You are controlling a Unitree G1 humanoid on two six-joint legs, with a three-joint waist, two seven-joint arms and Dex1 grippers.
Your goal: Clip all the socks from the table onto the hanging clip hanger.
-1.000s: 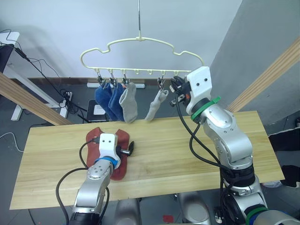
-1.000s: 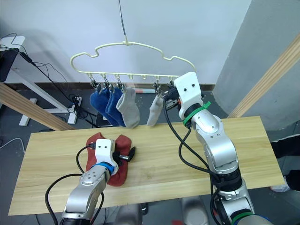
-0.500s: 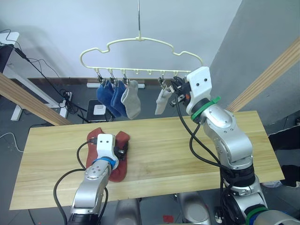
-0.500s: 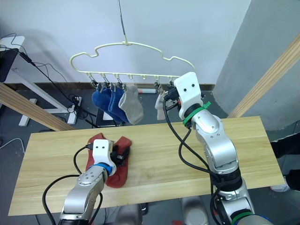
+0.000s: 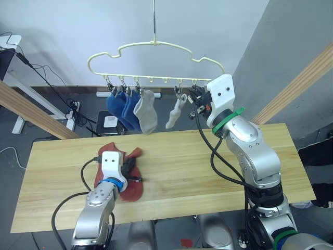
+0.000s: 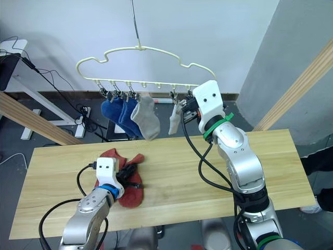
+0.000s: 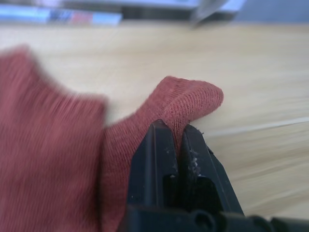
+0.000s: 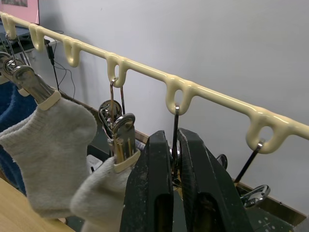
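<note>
The left end effector (image 7: pixel 176 133) pinches a fold of a soft rust-red knit sock (image 7: pixel 188 99) lying on the light wooden bench (image 5: pixel 208 156). The right end effector (image 8: pixel 175 145), fingers pressed together around a thin metal clip, is at the pale cream wavy clip hanger (image 5: pixel 156 46), where two blue socks (image 5: pixel 122 107) and two grey socks (image 5: pixel 146 112) hang

Both grippers closed — left (image 5: pixel 131 167) low, right (image 5: pixel 193 99) raised
</note>
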